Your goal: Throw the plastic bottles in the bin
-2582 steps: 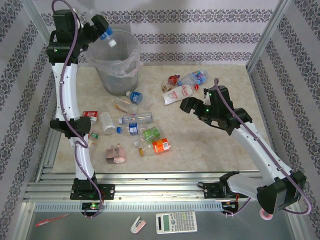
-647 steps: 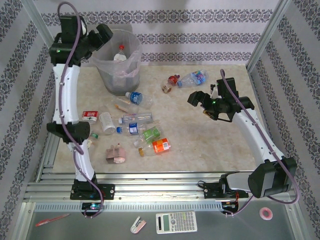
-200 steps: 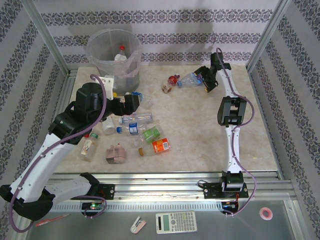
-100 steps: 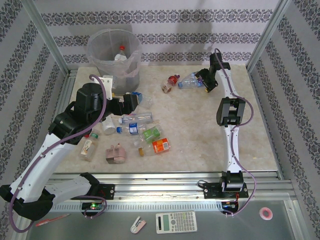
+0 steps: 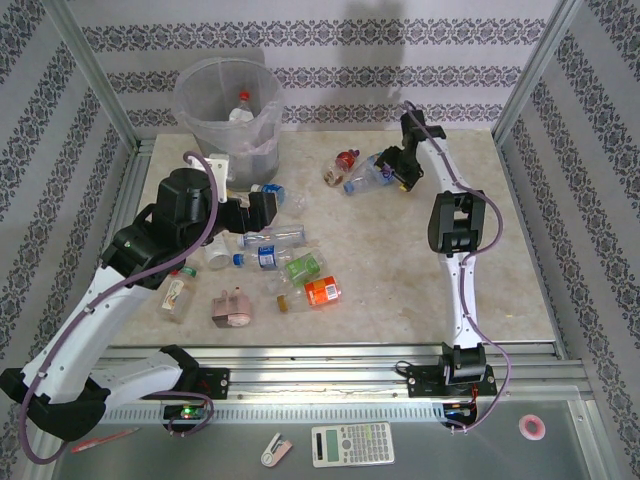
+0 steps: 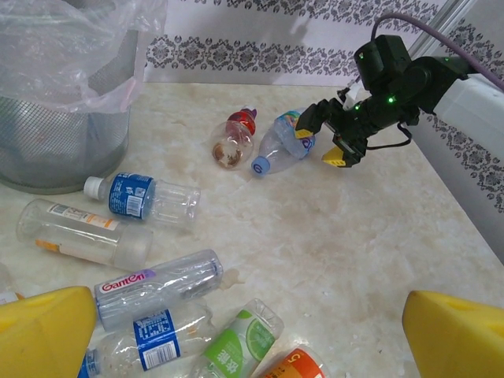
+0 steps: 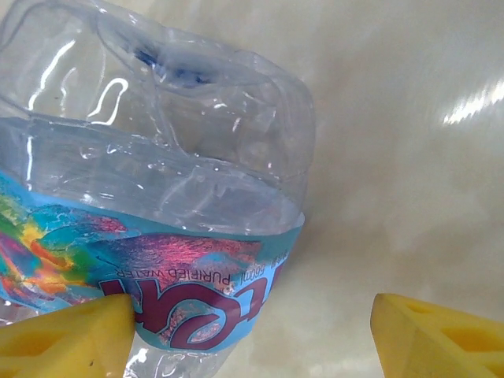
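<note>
- Grey-white translucent bin (image 5: 205,140) stands at the far left of the table (image 5: 420,280), with a clear bag folded over its rim; a bottle with a red cap (image 5: 240,103) lies inside.
- Right gripper (image 5: 392,170) is low at the far middle of the table, at the base end of a clear bottle with a rainbow label (image 5: 362,175).
- Right wrist view: one yellow finger (image 7: 63,339) touches that bottle's label (image 7: 157,197). The other finger (image 7: 441,339) is clear of it, with bare table between. Jaws are apart and not clamped.
- That bottle lies on its side, blue cap pointing left and near.
- Small bottle with a red label (image 5: 340,167) lies just to its left.
- Left gripper (image 5: 265,207) hangs over the left-middle cluster, fingers spread wide and holding nothing.
- Left wrist view: the yellow fingertips (image 6: 47,331) sit at the bottom corners, with bottles on the table between them.
- Cluster: blue-label bottle with a white cap (image 6: 142,197) nearest the bin, and a clear one with an orange strip (image 6: 79,232).
- Also a Ganten bottle (image 5: 275,236), a blue-label bottle (image 5: 262,257), a green-label bottle (image 5: 300,267) and an orange-label bottle (image 5: 322,291).
- Another bottle (image 5: 175,295) lies at the near left edge.
- Pink lumpy object (image 5: 232,307) sits near-left of the cluster.
</note>
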`<action>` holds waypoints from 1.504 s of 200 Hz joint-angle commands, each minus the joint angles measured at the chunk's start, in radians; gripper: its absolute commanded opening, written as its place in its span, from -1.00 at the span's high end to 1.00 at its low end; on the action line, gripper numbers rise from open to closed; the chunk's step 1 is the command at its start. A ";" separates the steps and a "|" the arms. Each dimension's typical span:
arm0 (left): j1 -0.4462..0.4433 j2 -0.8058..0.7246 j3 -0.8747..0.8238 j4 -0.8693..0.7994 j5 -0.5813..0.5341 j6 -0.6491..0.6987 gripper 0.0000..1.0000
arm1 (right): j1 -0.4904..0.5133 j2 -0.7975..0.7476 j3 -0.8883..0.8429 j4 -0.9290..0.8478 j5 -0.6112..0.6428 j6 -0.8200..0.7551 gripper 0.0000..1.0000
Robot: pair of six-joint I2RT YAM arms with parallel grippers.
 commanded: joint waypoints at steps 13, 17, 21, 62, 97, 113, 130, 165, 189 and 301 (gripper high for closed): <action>-0.016 -0.016 -0.014 0.035 0.013 0.022 -1.00 | 0.055 -0.076 -0.183 -0.090 0.076 -0.120 -0.56; -0.016 -0.018 -0.016 0.037 0.013 0.022 -1.00 | 0.062 -0.087 -0.203 -0.089 0.080 -0.132 -0.56; -0.016 -0.021 -0.019 0.039 0.013 0.023 -1.00 | 0.070 -0.097 -0.224 -0.089 0.084 -0.142 -0.55; -0.017 -0.035 -0.036 0.042 0.024 0.021 -1.00 | 0.135 -0.251 -0.498 -0.036 0.124 -0.188 -0.53; -0.016 -0.047 -0.053 0.052 0.039 0.024 -1.00 | 0.168 -0.417 -0.699 0.046 0.101 -0.159 -0.61; -0.016 -0.050 -0.064 0.062 0.048 0.026 -1.00 | 0.174 -0.481 -0.757 0.081 0.064 -0.136 -0.71; -0.016 -0.054 -0.075 0.078 0.058 0.026 -1.00 | 0.176 -0.539 -0.800 0.129 0.013 -0.112 -0.80; -0.016 -0.051 -0.087 0.098 0.084 0.022 -1.00 | 0.183 -0.630 -0.833 0.191 -0.049 -0.092 -0.87; -0.016 -0.050 -0.090 0.104 0.094 0.021 -1.00 | 0.182 -0.654 -0.837 0.224 -0.073 -0.089 -0.90; -0.016 -0.080 -0.118 0.091 0.079 0.004 -1.00 | 0.182 -0.463 -0.742 0.238 -0.102 -0.067 -0.86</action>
